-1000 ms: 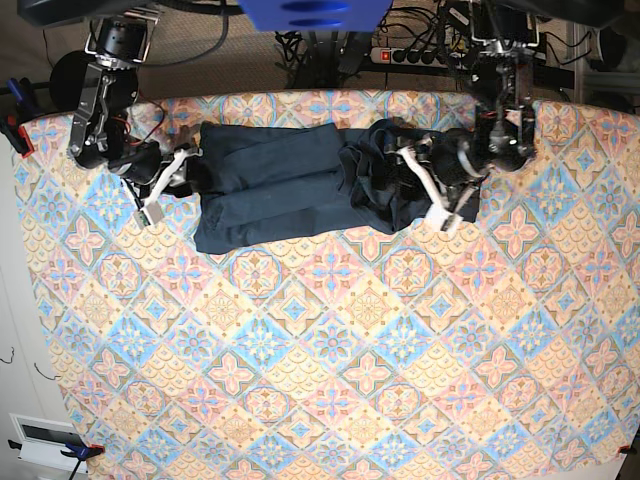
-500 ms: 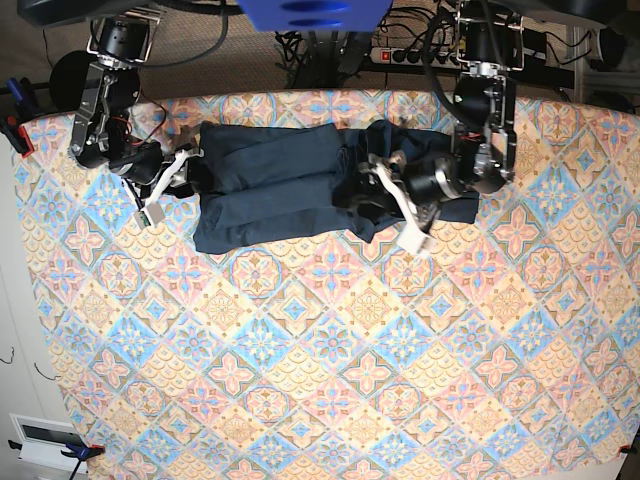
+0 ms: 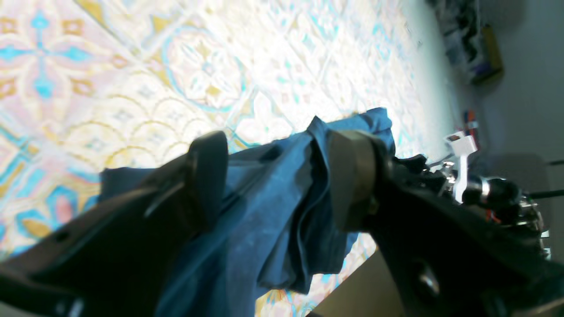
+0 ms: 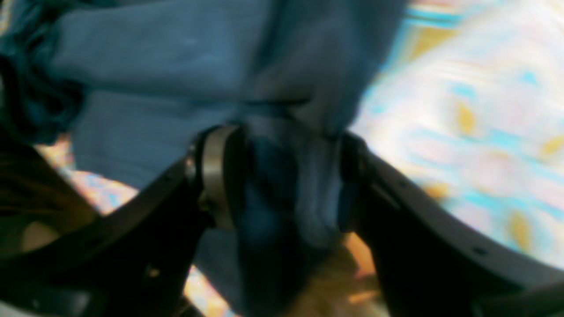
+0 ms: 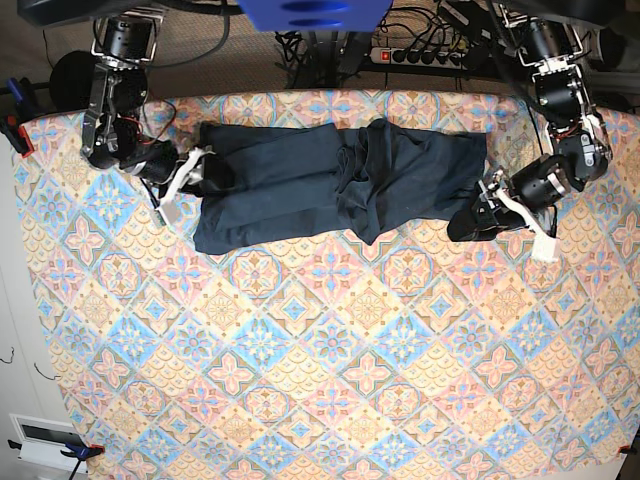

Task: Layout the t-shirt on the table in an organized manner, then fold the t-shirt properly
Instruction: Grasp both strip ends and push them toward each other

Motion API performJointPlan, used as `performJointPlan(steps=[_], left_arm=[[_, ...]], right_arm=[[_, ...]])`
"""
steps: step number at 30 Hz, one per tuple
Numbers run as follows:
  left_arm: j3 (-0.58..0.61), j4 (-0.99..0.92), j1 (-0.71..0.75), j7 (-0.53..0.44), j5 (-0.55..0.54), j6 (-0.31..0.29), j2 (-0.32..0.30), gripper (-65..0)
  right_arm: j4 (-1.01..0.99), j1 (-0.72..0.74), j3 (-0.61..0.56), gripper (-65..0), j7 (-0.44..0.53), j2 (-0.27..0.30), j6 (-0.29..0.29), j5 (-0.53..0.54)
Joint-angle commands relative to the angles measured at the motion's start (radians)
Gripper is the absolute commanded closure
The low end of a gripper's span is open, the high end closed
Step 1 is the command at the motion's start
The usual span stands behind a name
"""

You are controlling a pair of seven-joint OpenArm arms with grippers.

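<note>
The dark navy t-shirt point(image 5: 300, 185) lies stretched sideways near the far edge of the patterned table point(image 5: 330, 350), with a bunched fold left in its middle. At the shirt's right end, my left gripper point(image 5: 472, 217) is part open above the table. The left wrist view shows the t-shirt point(image 3: 273, 229) lying on the table beyond that gripper's point(image 3: 277, 180) two fingers. My right gripper point(image 5: 198, 172) is at the shirt's left end. In the blurred right wrist view the t-shirt point(image 4: 154, 66) lies below this gripper's point(image 4: 284, 185) open pads.
A power strip with cables point(image 5: 410, 55) lies on the floor just behind the table's far edge. A blue object point(image 5: 15, 95) sits at the middle of the far edge. A white box point(image 5: 45, 440) stands off the table's near left corner.
My left gripper has swung to the right without the shirt, whose right end has stayed in place. My right gripper has shifted slightly inward at the left end.
</note>
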Motion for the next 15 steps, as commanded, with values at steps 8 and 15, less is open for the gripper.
performJointPlan(steps=[8, 15], left_arm=[[-0.006, 0.016, -0.006, -0.015, -0.022, -0.007, -0.019, -35.9], [-0.006, 0.016, -0.006, -0.015, -0.019, -0.007, -0.019, -35.9]], right_arm=[[-0.096, 0.061, -0.005, -30.0, 0.018, -0.031, 0.003, 0.094], [-0.150, 0.083, -0.005, -30.0, 0.018, -0.069, 0.003, 0.094]])
